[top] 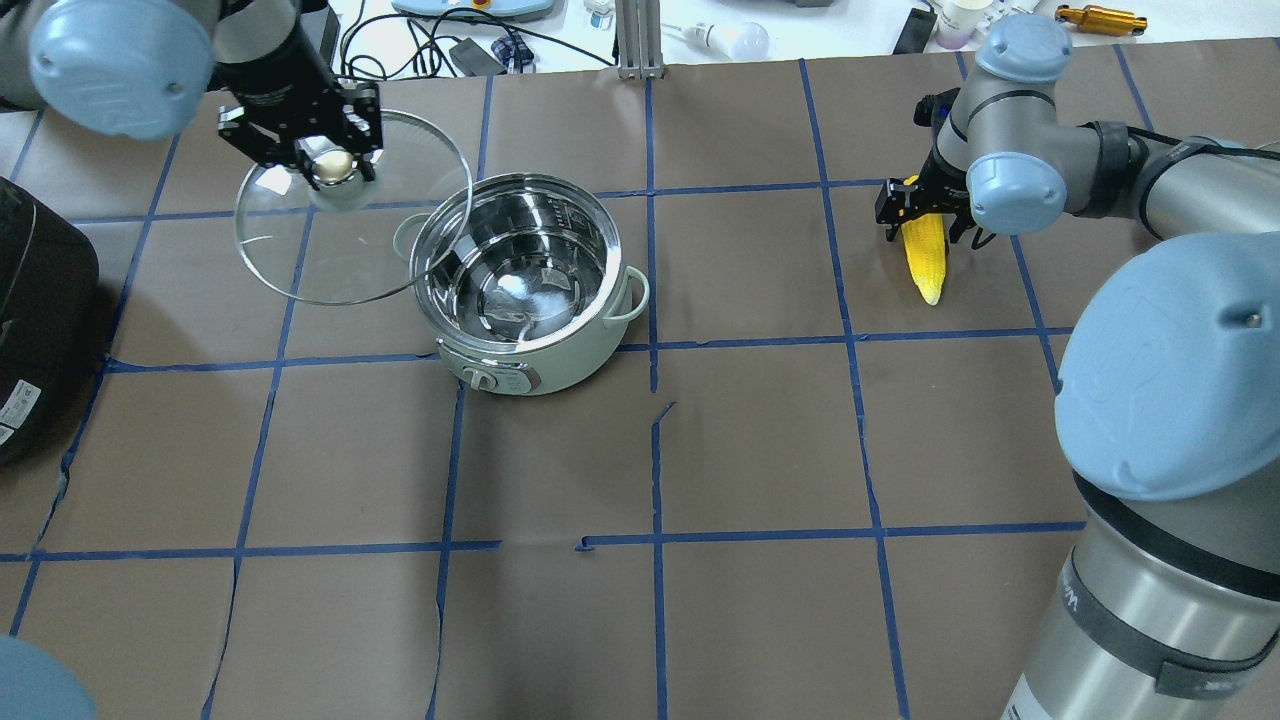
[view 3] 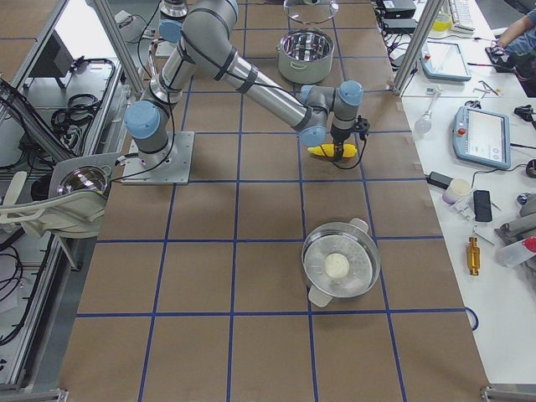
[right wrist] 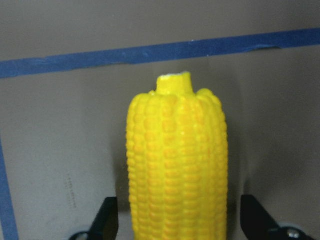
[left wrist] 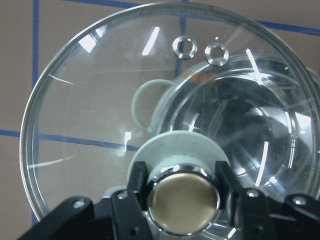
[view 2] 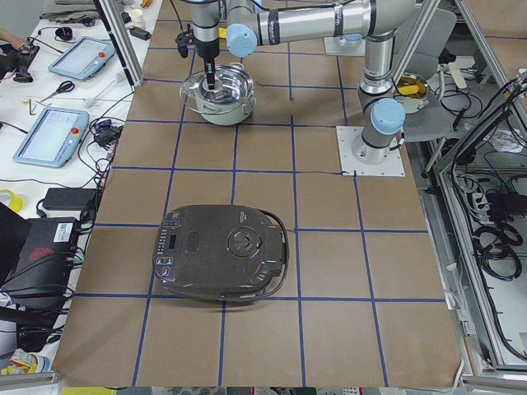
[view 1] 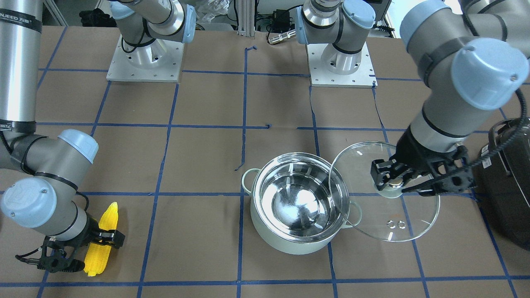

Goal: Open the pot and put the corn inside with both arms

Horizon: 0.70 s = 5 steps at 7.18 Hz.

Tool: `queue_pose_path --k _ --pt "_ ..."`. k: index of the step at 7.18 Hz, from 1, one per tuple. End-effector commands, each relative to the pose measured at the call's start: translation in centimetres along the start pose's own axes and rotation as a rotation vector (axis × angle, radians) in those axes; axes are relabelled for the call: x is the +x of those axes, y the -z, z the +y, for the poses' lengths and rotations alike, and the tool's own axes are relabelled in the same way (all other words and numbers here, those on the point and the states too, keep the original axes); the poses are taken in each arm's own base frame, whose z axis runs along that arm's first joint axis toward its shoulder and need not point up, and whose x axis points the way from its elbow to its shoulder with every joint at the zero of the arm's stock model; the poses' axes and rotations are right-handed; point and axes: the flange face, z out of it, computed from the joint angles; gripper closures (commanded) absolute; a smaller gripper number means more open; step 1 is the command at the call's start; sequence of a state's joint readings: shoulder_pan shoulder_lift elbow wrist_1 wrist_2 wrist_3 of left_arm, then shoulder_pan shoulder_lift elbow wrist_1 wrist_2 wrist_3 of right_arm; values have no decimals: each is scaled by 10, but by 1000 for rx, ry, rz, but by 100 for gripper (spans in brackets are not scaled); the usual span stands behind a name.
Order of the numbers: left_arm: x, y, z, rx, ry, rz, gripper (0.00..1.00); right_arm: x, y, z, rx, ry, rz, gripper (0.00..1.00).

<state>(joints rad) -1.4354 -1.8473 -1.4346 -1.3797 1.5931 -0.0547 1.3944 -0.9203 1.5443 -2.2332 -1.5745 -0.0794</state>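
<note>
The mint-white pot [view 1: 290,242] stands open in the table's middle, its steel interior empty; it also shows in the overhead view [top: 520,370]. My left gripper [view 1: 393,182] is shut on the beige knob [left wrist: 184,200] of the glass lid [view 1: 364,209]. It holds the lid tilted in the air beside the pot, overlapping the rim on my left [top: 300,250]. The yellow corn [view 1: 108,217] lies on the table far to my right [top: 925,255]. My right gripper [top: 925,222] is open astride the corn's thick end [right wrist: 177,165], with a gap on both sides.
A black glossy appliance [top: 40,300] sits well in from the table edge on my left, close to the left arm. The arm bases [view 1: 145,62] stand at the robot's side. A second steel pot stands further along on my right.
</note>
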Motion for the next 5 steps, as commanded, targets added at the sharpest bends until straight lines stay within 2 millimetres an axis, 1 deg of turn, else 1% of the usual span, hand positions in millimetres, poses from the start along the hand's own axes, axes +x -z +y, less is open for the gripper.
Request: queue_pose_path --k 1,2,3,4,5 --pt "-89 -36 -13 -53 -38 18 93 1 18 -4 27 -6 9 100" --pt "-122 -61 -20 -39 -89 19 95 -9 46 -8 67 1 8 100" --pt "-146 -98 -19 -17 -135 11 97 -50 65 -10 75 40 10 100" --pt "-162 -132 -11 27 -165 -2 98 -114 100 -9 98 28 40 100" --pt "-166 -154 -4 14 -158 3 98 -189 134 4 90 -13 19 100"
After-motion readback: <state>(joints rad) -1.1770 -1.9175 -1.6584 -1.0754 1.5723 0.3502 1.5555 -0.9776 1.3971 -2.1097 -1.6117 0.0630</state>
